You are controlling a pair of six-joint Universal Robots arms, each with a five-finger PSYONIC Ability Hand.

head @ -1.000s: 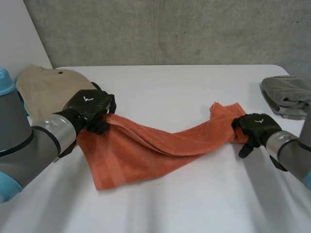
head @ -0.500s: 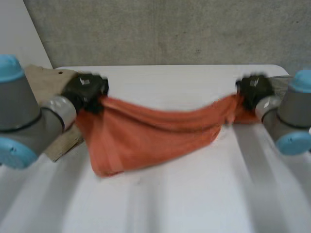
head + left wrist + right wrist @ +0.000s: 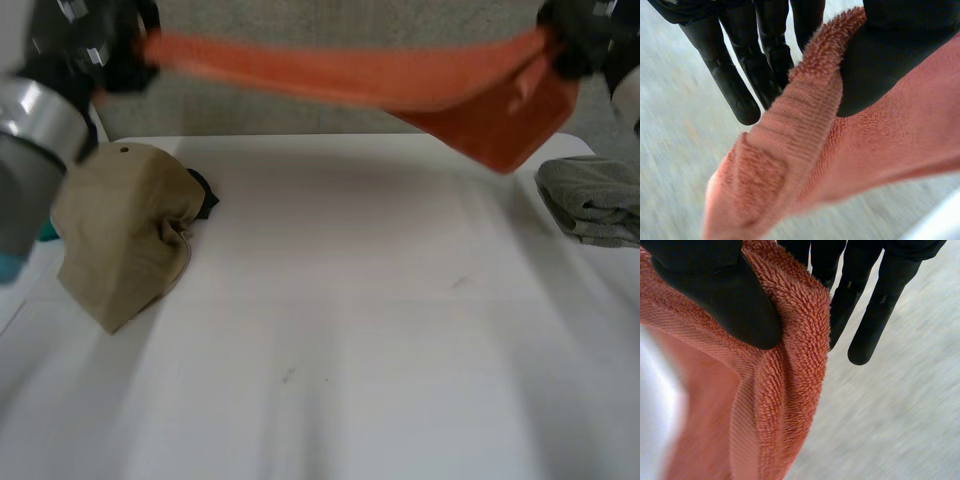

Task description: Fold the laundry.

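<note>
Left hand and right hand each pinch an end of the orange towel, now lifted clear of the white worktop; concrete wall behind.

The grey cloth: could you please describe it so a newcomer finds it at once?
At the white table, go to the far corner on the robot's right. The grey cloth lies there in loose folds. It alone is grey: the beige cloth lies across the table, and the orange towel hangs in the air.
</note>
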